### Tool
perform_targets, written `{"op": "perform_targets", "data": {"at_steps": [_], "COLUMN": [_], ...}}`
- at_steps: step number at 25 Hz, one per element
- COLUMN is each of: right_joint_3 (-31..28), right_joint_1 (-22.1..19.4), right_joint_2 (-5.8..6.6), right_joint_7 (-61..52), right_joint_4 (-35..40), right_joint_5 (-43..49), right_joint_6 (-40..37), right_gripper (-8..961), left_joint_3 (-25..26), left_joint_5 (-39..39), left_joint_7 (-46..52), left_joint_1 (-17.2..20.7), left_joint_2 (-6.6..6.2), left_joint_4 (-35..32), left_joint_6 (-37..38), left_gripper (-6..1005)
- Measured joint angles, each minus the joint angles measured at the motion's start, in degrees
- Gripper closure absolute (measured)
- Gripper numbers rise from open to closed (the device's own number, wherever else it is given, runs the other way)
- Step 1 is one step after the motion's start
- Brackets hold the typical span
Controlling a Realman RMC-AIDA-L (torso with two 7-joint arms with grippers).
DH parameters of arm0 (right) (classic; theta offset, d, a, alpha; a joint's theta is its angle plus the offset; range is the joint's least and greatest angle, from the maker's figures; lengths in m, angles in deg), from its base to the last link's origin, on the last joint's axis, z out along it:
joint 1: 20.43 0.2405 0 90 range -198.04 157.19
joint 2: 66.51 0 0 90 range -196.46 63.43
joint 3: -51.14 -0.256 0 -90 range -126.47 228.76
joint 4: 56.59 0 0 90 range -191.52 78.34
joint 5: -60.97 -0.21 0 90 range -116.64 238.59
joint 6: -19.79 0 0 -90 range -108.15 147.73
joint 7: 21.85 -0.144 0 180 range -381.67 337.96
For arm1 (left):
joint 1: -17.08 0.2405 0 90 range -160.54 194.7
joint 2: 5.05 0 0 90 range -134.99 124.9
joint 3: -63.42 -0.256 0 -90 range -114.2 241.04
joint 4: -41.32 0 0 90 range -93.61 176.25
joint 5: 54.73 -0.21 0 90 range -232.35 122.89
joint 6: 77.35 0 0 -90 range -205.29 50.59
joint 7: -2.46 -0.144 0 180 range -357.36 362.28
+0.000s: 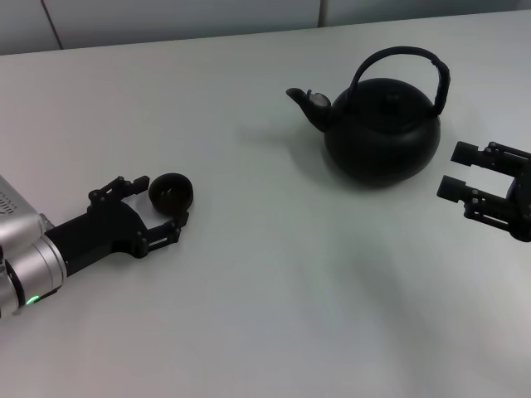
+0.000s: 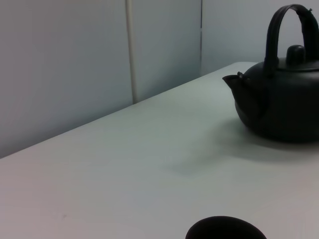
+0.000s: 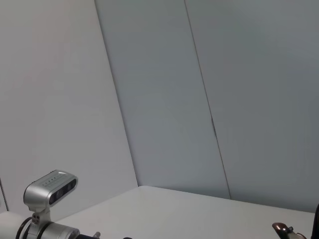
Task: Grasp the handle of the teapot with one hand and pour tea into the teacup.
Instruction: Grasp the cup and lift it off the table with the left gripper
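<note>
The matte-black teapot (image 1: 382,133) stands upright at the back right of the table, spout pointing left, with its arched handle (image 1: 404,55) over the lid. My right gripper (image 1: 457,171) hovers open and empty just right of the pot, apart from it. The small black teacup (image 1: 172,191) sits on the table at the left, between the fingertips of my left gripper (image 1: 166,200), which close on its sides. The left wrist view has the teapot (image 2: 281,102) and handle (image 2: 273,42) ahead, and the teacup (image 2: 225,229) rim at the near edge.
The white table (image 1: 274,274) meets pale wall panels (image 2: 75,64) at the back. In the right wrist view the left arm's silver wrist camera (image 3: 50,187) shows low at the far side.
</note>
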Motion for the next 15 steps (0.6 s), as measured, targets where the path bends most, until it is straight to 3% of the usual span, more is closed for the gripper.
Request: {"op": "perform_targets", "data": {"at_steps": [9,15], "right_joint_3": [0.0,0.0], "right_joint_1": [0.1,0.1], "right_joint_2": [0.00,0.00], "right_joint_7": [0.0,0.0], "right_joint_4": [0.0,0.0], "right_joint_5": [0.0,0.0], "right_joint_6": [0.3,0.3], "right_gripper": [331,331], "left_joint_3": [-0.1,-1.8], "left_joint_5": [0.0,0.1], "left_joint_7": [0.1,0.8], "left_joint_1": [-0.5,-2.8], "left_joint_2": [0.00,-0.01], "left_joint_4": [0.1,2.2], "left_joint_6": [-0.5,-2.8], "left_gripper": [303,312]}}
